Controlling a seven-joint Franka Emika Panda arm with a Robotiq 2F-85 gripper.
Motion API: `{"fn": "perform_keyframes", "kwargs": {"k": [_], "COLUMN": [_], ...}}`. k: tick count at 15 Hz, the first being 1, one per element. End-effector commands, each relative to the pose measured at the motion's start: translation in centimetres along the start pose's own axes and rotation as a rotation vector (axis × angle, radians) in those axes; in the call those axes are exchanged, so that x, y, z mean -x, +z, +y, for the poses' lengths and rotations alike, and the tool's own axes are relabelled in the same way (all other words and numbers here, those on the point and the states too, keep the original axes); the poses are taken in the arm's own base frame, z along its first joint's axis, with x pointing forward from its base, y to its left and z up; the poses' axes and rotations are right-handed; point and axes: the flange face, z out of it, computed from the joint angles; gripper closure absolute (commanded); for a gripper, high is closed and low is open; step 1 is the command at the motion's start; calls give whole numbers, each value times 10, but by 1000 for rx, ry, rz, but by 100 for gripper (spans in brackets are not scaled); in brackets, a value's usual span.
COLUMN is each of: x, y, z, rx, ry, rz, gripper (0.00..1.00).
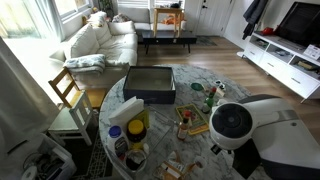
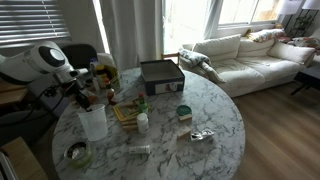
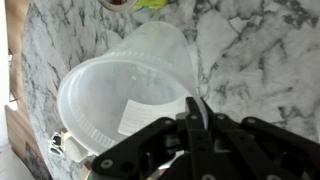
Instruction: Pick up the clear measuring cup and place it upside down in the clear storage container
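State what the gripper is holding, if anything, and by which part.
It holds the clear measuring cup. In the wrist view the gripper appears shut on the cup's thin wall at the rim, on the side nearest the camera.

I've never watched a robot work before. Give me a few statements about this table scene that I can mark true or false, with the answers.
1. The table is round with a marbled top. True.
2. The clear measuring cup lies inside the clear storage container. False: it sits right at the end effector, apart from the container.
3. A pale sofa stands beyond the table. True.
4. The measuring cup is upside down. False: the wrist view looks straight into its open mouth.
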Motion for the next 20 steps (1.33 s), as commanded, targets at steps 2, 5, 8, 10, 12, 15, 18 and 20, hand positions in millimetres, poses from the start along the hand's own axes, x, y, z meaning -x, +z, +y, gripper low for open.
{"fn": "perform_keyframes", "kwargs": {"k": [2, 5, 8, 10, 12, 15, 18, 20], "x": [2, -6, -16, -21, -26, -31, -38, -44], "y": [5, -11, -22, -25, -27, -30, -35, -41], "z": [-30, -28, -26, -25, -25, -22, -23, -16], "rx": [33, -14, -89, -139, -192, -284, -306, -343], "ry": [-52, 7, 61, 111, 162, 254, 260, 301], "rz": [46, 69, 74, 56, 33, 3, 16, 25], "gripper": [70, 50, 27, 12, 1, 0, 0, 0]}}
